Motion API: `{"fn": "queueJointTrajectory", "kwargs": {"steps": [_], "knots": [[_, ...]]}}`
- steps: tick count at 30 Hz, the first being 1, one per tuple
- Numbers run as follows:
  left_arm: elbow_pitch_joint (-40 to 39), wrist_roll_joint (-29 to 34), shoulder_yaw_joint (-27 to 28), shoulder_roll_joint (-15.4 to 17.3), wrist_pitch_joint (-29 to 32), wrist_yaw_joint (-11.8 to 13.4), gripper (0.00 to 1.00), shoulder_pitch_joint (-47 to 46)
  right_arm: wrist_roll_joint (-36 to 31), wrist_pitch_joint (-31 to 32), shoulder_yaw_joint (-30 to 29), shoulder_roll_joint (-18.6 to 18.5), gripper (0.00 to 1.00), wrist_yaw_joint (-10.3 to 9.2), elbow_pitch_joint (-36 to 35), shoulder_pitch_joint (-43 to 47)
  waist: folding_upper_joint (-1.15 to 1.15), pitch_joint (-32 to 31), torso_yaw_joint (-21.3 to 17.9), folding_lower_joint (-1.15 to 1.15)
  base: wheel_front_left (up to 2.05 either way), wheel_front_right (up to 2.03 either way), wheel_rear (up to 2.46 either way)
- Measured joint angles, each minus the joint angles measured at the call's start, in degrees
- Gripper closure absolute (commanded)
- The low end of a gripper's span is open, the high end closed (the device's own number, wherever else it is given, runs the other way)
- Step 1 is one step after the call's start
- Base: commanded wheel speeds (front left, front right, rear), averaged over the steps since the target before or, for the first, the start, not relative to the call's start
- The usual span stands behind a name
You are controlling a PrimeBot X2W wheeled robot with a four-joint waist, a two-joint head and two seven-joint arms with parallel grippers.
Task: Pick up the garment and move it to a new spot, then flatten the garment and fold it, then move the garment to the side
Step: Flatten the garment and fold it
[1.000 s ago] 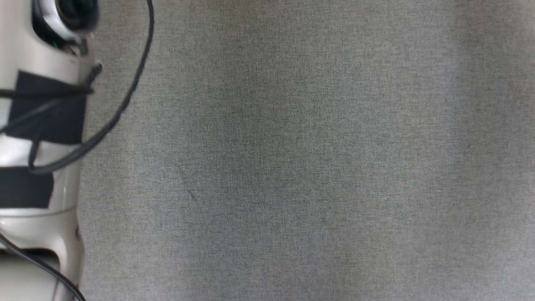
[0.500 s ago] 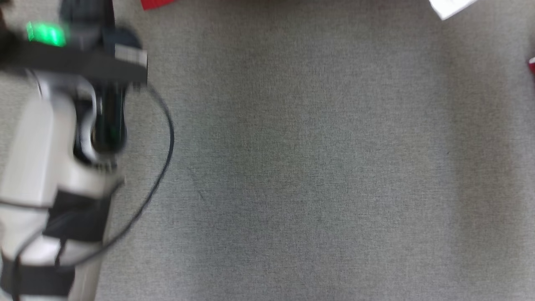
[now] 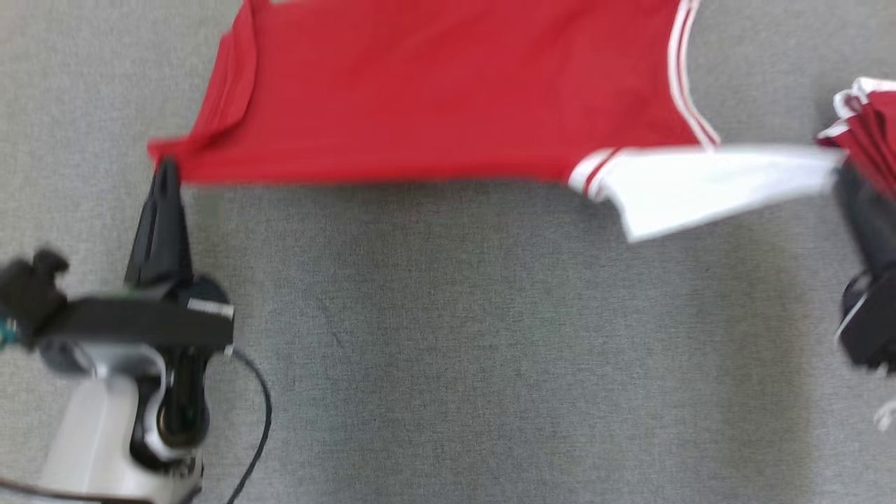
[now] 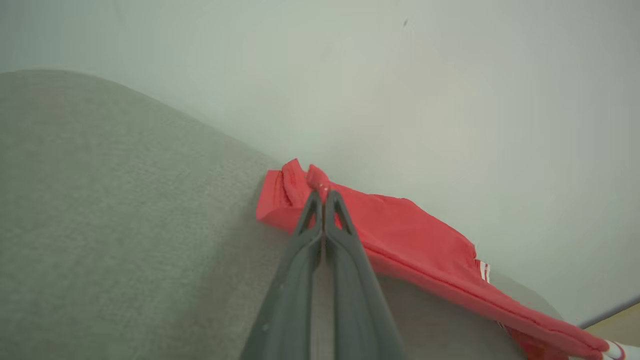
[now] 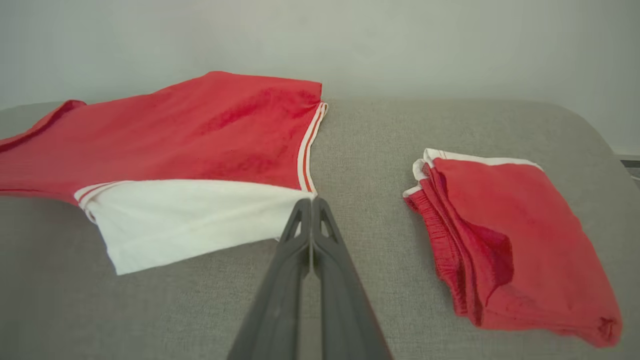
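Note:
The garment (image 3: 455, 91) is a red shirt with white striped trim and a white sleeve, stretched out across the top of the head view over the grey fabric surface (image 3: 490, 350). My left gripper (image 3: 166, 166) is shut on its left red corner; the left wrist view has the fingertips (image 4: 322, 192) pinching bunched red cloth (image 4: 400, 230). My right gripper (image 3: 843, 171), blurred at the right edge, is shut on the end of the white sleeve. In the right wrist view its tips (image 5: 311, 201) meet the white corner of the garment (image 5: 200, 135).
A second red garment (image 5: 510, 240), folded with white trim, lies to the right of the held one and shows at the head view's right edge (image 3: 871, 119). A pale wall (image 5: 400, 40) rises behind the surface. A black cable (image 3: 259, 420) loops from my left arm.
The head view has shifted: earlier it held grey surface and my left forearm, now the stretched garment and both grippers are in it.

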Motion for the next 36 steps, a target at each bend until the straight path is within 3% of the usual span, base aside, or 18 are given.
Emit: {"fn": "queueJointTrajectory", "kwargs": {"steps": [6,12,18,26,36], "knots": [[-0.23,-2.6,1.3,-1.29,-0.62,1.02,1.0,6.27,0.32,7.69,0.96,0.78,1.0,0.0,-1.66,7.31,0.0,-1.86,-0.51,0.0,0.0,0.0,0.0],[-0.04,-4.45,2.44,-1.71,-0.58,2.04,1.0,9.92,0.46,18.46,3.55,-2.14,1.0,0.0,-4.27,15.22,0.0,-2.83,-0.78,0.01,0.0,0.0,0.0],[-1.57,-5.54,3.27,-2.1,1.85,5.92,1.0,15.01,2.29,26.93,3.66,-4.59,1.0,-0.01,-6.11,21.42,0.0,-3.15,-0.84,0.01,0.0,0.0,0.0],[-7.09,-8.61,5.7,-2.55,4.79,10.5,1.0,22.9,3.01,31.16,0.67,-5.42,1.0,-0.02,-7.97,24.81,0.0,-2.94,-0.7,0.01,0.0,0.0,0.0],[-11.56,-11.81,7.32,-3.36,6.47,12.49,1.0,29.43,2.97,32.48,-3.64,-4.5,1.0,-0.02,-10.72,27.27,0.0,-3.12,0.5,0.02,0.0,0.0,0.0]]}}
